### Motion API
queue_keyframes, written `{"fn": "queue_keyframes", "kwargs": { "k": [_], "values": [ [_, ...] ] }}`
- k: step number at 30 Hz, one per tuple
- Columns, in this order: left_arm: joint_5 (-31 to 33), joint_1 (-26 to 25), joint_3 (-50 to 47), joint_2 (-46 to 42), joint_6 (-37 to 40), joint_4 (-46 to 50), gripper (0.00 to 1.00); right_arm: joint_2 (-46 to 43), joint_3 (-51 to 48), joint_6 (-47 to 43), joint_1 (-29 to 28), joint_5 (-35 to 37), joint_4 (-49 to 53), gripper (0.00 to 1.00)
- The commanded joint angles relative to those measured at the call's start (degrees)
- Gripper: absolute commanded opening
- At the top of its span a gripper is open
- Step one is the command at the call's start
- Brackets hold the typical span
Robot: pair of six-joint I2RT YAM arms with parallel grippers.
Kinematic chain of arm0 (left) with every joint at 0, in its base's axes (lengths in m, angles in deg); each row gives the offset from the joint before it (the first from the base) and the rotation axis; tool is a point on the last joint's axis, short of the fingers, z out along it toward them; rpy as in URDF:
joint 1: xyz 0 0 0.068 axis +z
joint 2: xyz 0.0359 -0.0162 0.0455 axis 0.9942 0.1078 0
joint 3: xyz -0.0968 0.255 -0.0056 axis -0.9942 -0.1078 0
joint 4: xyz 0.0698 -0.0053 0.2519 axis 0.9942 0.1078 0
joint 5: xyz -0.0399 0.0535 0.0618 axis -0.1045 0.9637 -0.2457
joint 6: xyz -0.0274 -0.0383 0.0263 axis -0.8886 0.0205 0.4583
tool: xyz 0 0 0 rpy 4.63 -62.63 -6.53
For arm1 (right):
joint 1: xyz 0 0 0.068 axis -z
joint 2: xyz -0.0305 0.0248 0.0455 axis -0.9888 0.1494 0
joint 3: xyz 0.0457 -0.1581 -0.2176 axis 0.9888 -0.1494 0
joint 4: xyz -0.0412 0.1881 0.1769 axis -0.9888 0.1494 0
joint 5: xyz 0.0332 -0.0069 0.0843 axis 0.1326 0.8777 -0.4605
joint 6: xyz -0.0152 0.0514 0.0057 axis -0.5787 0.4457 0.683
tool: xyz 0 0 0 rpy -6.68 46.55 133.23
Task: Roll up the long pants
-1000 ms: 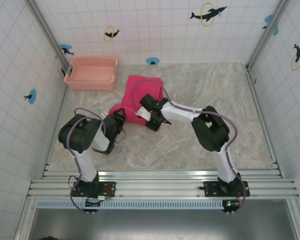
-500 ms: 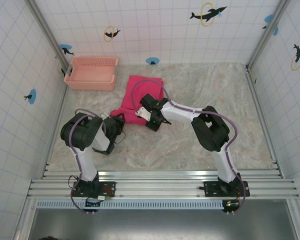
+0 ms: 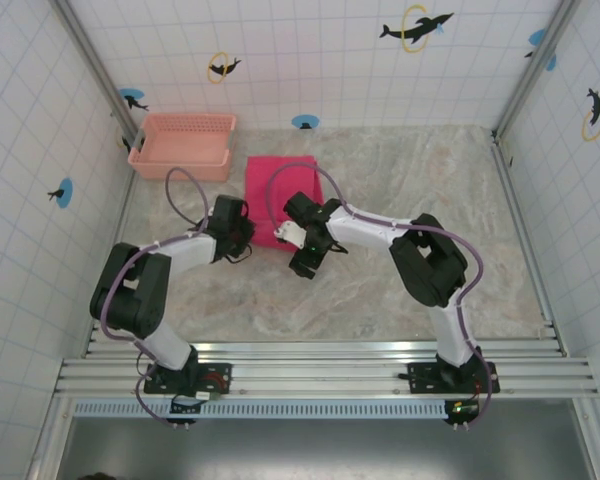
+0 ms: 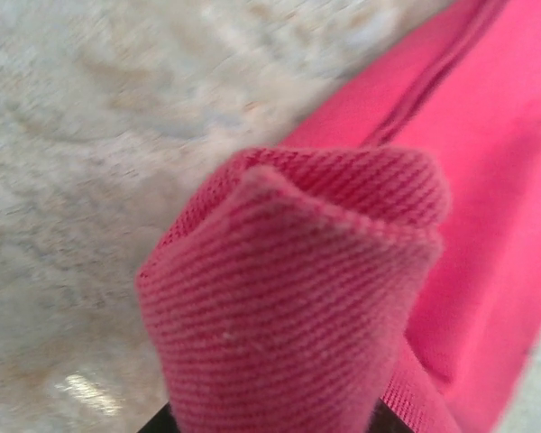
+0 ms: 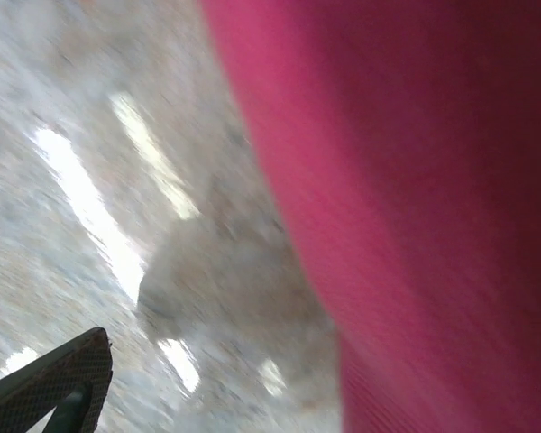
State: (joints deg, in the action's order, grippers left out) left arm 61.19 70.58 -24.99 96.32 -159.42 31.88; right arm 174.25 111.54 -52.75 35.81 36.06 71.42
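The long pants (image 3: pixel 283 190) lie folded in a magenta rectangle on the left half of the surface (image 3: pixel 410 190), near the basket (image 3: pixel 180 145). The left gripper (image 3: pixel 248 240) sits at their near left corner, clenched on a raised fold of cloth (image 4: pixel 325 298). The right gripper (image 3: pixel 300 262) hangs released at the near edge, with the cloth (image 5: pixel 415 180) across the gap from its one visible finger (image 5: pixel 50 383).

Left pincer (image 3: pixel 248 238) pinched closed; right pincer (image 3: pixel 302 266) spread wide.
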Motion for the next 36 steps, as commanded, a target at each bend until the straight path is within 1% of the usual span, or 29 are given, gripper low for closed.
{"fn": "queue_keyframes", "kwargs": {
  "k": [1,4,8,11,13,15,20,23,24,27,29,36],
  "values": [
    [-4.1,-0.3,3.5,5.7,0.8,19.7,0.0,-3.7,-1.7,0.9,1.9,8.4,6.4,0.99],
    [-5.1,-0.4,5.8,8.2,-0.6,23.2,0.0,-7.8,-1.0,0.6,2.5,13.0,6.2,0.99],
    [-6.4,-0.2,9.0,10.7,-0.1,28.3,0.0,-13.4,-1.9,-0.4,2.2,15.6,3.9,0.99],
    [-7.9,0.0,12.7,13.9,1.4,32.5,0.0,-15.8,-3.7,-1.5,1.1,16.2,0.9,0.99],
    [-9.0,0.0,16.0,16.2,2.7,35.9,0.0,-15.3,-3.9,-2.8,-0.3,18.0,0.2,0.99],
    [-10.1,-0.1,19.4,18.6,3.2,39.4,0.0,-14.7,-4.7,-4.4,-2.9,21.0,-1.8,0.99],
    [-13.8,0.8,26.3,24.0,3.3,46.4,0.0,-12.5,-8.0,-6.5,-8.9,30.8,-9.6,0.99],
    [-14.7,1.1,31.6,27.9,5.2,53.3,0.0,-9.8,-8.3,-7.1,-11.6,35.9,-13.0,0.99],
    [-14.6,1.1,35.0,29.2,5.8,55.9,0.0,-9.1,-8.8,-7.5,-12.4,37.3,-14.5,0.99],
    [-14.6,1.1,38.6,31.5,7.6,60.5,0.0,-6.9,-9.2,-8.6,-13.3,41.3,-17.5,0.99],
    [-14.1,1.2,39.9,32.2,8.5,62.5,0.0,-5.6,-9.3,-9.1,-13.2,42.8,-19.2,0.99],
    [-13.5,1.9,39.8,33.0,12.0,65.5,0.0,-1.5,-10.3,-11.4,-12.6,50.5,-26.8,0.99]
  ]
}}
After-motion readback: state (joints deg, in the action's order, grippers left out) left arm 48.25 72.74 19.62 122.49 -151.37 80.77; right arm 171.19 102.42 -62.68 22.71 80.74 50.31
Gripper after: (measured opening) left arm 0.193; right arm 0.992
